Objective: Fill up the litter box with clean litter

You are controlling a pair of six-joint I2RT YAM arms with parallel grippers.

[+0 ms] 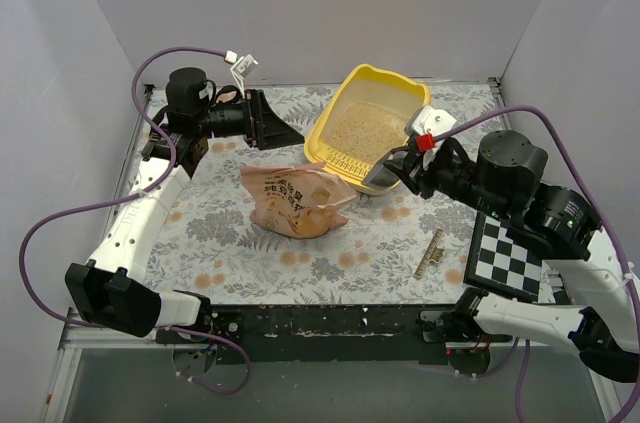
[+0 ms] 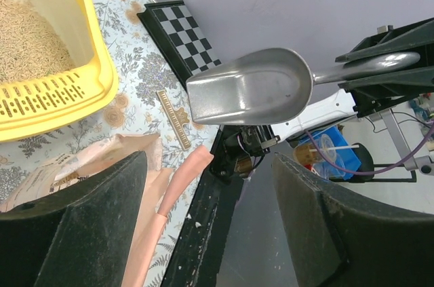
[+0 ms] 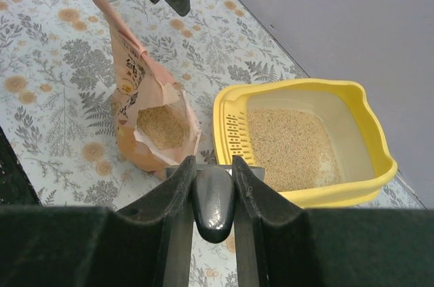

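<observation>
The yellow litter box (image 1: 330, 119) stands at the back centre, with pale beige litter (image 1: 362, 131) covering its floor. My right gripper (image 1: 415, 165) is shut on the handle of a grey metal scoop (image 1: 383, 175), whose bowl hangs empty at the box's slotted front lip. In the right wrist view the handle (image 3: 213, 202) sits between the fingers, with the box (image 3: 227, 124) and its litter (image 3: 291, 148) ahead. The peach-pink bag (image 1: 290, 201) lies open left of the box, with litter inside (image 3: 161, 127). My left gripper (image 1: 272, 123) is open and empty, behind the bag.
A black-and-white checkerboard (image 1: 505, 258) lies at the front right. A thin patterned strip (image 1: 430, 253) lies just left of it. Grey walls close in the floral table on three sides. The left wrist view shows the scoop (image 2: 251, 87) and the box's lip (image 2: 54, 97).
</observation>
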